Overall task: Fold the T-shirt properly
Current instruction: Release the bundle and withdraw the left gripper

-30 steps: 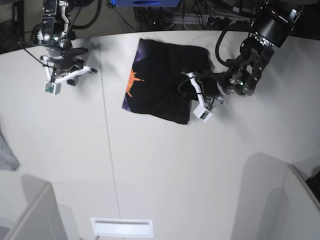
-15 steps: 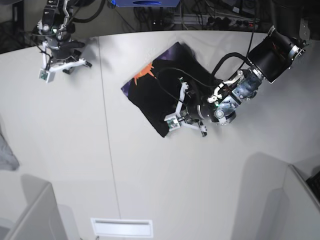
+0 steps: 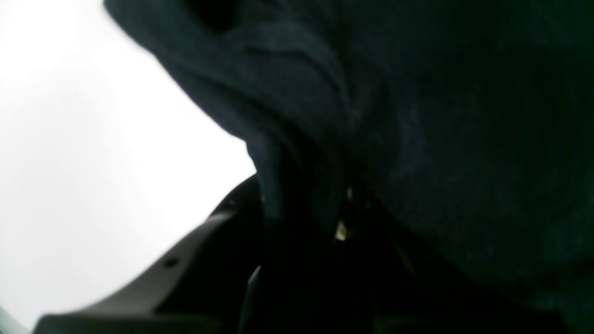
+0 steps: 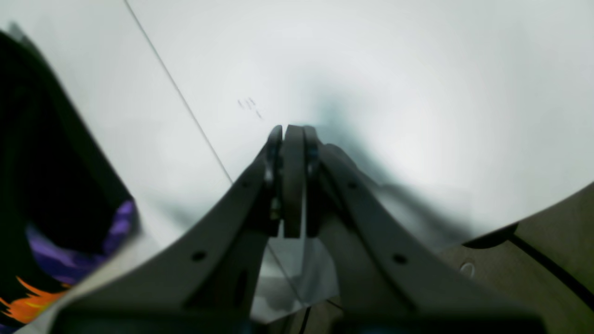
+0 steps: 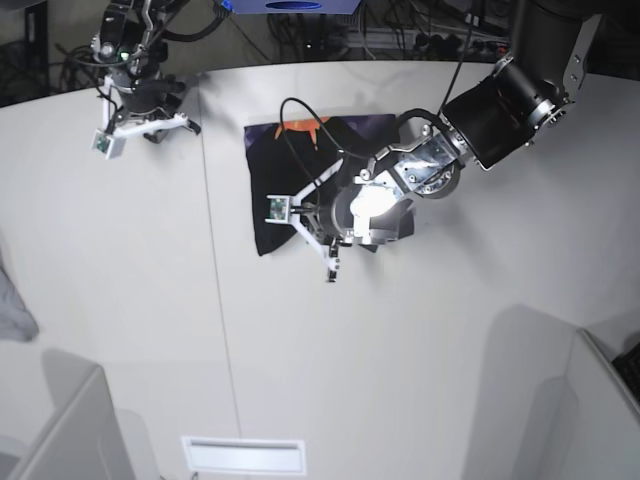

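Observation:
The black T-shirt point(image 5: 300, 175) lies bunched on the white table point(image 5: 400, 350), its orange and purple print point(image 5: 300, 127) at the far edge. My left gripper point(image 5: 305, 228) is at the shirt's near edge, shut on the fabric. In the left wrist view, dark cloth point(image 3: 417, 139) fills most of the frame and a fold runs down between the fingers point(image 3: 222, 241). My right gripper point(image 5: 178, 126) is at the far left, apart from the shirt. It is shut and empty point(image 4: 292, 134) above bare table. The shirt's printed corner point(image 4: 69, 232) shows to its right.
A small grey cloth point(image 5: 14, 305) lies at the table's left edge. A seam line point(image 5: 215, 270) runs front to back across the table. Grey partitions point(image 5: 60, 420) stand at both near corners, with a white slot point(image 5: 243, 455) between them. Cables crowd the back edge.
My left arm has swung left, dragging and turning the shirt; the print went from the left side to the far edge. My right gripper barely moved.

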### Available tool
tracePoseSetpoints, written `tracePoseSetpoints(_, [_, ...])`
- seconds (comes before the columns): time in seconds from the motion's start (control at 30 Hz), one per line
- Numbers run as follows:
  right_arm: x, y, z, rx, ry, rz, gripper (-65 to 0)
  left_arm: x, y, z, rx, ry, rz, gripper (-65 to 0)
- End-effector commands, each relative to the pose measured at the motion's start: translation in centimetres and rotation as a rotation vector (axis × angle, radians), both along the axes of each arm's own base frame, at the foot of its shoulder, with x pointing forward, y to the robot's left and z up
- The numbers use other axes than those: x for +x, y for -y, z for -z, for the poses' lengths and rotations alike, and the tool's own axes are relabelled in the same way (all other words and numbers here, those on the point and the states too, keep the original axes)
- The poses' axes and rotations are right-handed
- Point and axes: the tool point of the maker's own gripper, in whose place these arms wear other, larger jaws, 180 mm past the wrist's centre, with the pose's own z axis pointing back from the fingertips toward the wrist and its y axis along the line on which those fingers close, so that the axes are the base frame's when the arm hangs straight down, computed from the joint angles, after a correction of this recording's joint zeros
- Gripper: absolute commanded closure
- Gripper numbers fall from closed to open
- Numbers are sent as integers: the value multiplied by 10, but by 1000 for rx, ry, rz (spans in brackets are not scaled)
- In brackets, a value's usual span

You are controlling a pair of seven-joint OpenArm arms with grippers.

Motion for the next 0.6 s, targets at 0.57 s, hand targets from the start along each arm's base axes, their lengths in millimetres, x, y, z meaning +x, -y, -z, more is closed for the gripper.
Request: tracePoseSetpoints(0.57, [6, 0, -8, -9, 34, 4, 0, -4, 14, 8, 47, -16, 77, 0])
